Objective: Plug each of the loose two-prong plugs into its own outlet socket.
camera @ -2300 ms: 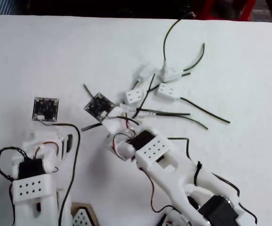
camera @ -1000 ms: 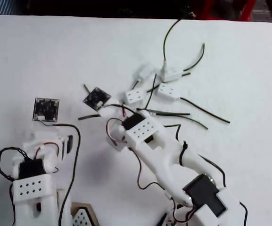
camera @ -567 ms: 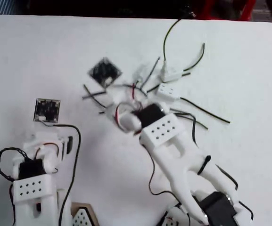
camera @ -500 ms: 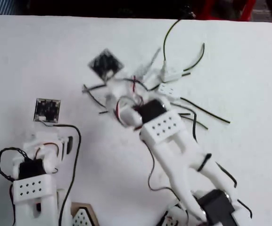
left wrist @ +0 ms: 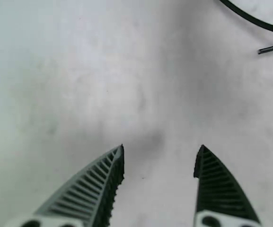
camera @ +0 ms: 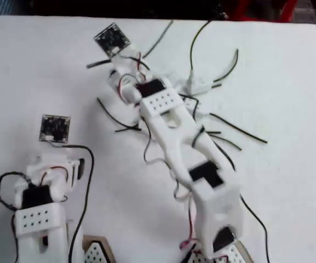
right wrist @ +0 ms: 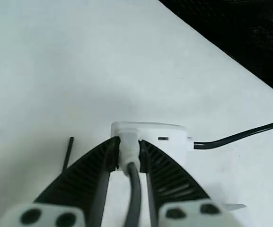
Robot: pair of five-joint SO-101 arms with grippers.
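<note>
Where the worktop [camera: 289,66] ran out against a dark strip at its far edge, the right pincer [right wrist: 128,144] sat clenched on a white plug [right wrist: 128,153]. The plug's black cord [right wrist: 133,194] trailed back between the fingers. Its nose touched a white socket block [right wrist: 150,131]; whether the prongs were seated could not be told. A thin black lead [right wrist: 240,135] ran out from the block's side, flat on the white surface.

Seen from above, the right arm [camera: 174,129] stretched from the near right towards the far left of centre. On its wrist the arm's own black patterned camera board sat close to the far edge, with little room past it. A second camera board sat at the left, on the left arm's wrist. The pale markings on both were too small to read. Another white block [camera: 200,86] lay right of the right arm among loose black cables [camera: 237,129]. Bare worktop lay open at the far left and along the right side.

The left pincer [left wrist: 161,152] hung released, fingers apart over bare surface, a black cable [left wrist: 250,22] farther off.
</note>
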